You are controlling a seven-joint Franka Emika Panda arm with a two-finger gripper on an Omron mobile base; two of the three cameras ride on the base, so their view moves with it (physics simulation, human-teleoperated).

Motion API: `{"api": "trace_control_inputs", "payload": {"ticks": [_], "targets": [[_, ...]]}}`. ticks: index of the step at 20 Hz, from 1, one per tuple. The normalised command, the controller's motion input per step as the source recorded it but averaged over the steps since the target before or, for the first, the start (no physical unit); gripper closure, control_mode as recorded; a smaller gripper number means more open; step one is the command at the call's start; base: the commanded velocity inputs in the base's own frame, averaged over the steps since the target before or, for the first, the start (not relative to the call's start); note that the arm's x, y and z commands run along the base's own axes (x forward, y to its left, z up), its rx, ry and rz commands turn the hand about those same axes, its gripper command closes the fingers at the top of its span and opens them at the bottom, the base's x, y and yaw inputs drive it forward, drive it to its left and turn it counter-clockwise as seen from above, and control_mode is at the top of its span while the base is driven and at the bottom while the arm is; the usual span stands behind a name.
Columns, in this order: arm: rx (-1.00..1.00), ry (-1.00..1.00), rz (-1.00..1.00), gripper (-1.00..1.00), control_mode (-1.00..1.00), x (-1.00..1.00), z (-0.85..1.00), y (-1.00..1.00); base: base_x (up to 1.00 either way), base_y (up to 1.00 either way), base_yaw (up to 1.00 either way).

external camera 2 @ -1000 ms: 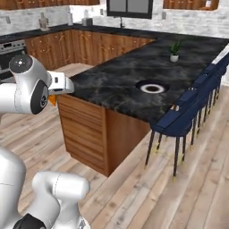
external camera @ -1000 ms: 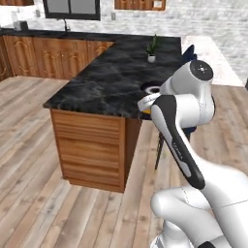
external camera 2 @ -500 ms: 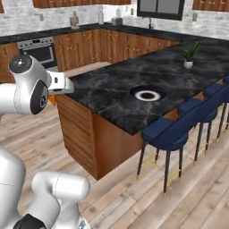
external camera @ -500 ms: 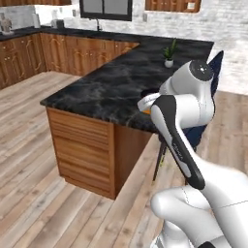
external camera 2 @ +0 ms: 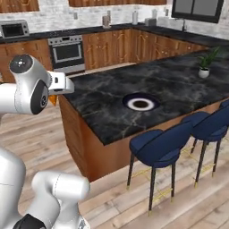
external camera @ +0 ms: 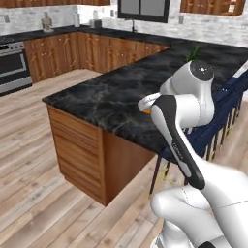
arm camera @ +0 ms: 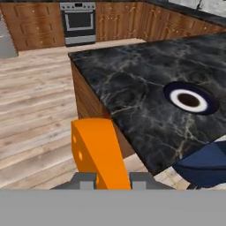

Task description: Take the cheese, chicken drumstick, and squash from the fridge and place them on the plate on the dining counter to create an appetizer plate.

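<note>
Left base view: the white arm rises beside the near edge of the black marble table (external camera: 116,99). A small patch of orange, the cheese (external camera: 147,111), shows at the arm's white wrist, over that edge. Blue stools (external camera: 220,116) stand along the table's right side, behind the arm.

Right base view: the plate (external camera 2: 140,103), dark-rimmed with a white ring, lies on the table (external camera 2: 179,85), well in from its near corner. A sliver of the cheese (external camera 2: 53,99) hangs below the arm's wrist, off the table's left corner and well apart from the plate. A potted plant (external camera 2: 205,67) stands on the table beyond the plate. Two blue stools (external camera 2: 163,145) stand at the table's near side.

Hand view: the fingers (arm camera: 112,180) are nearly closed, clamped on the base of the cheese (arm camera: 97,152), an orange wedge standing upright between them. The cheese is above the wooden floor, just short of the table (arm camera: 132,84) corner. The plate (arm camera: 190,99) lies on the table, far from the cheese.
</note>
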Motion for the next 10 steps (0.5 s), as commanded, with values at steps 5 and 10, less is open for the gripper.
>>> {"api": "trace_control_inputs", "payload": {"ticks": [5,10], "targets": [[0.0,0.0,0.0,1.0,1.0,0.0,0.0,0.0,0.21,-1.0,0.47],[0.0,0.0,0.0,1.0,1.0,0.0,0.0,0.0,0.29,-1.0,0.41]]}}
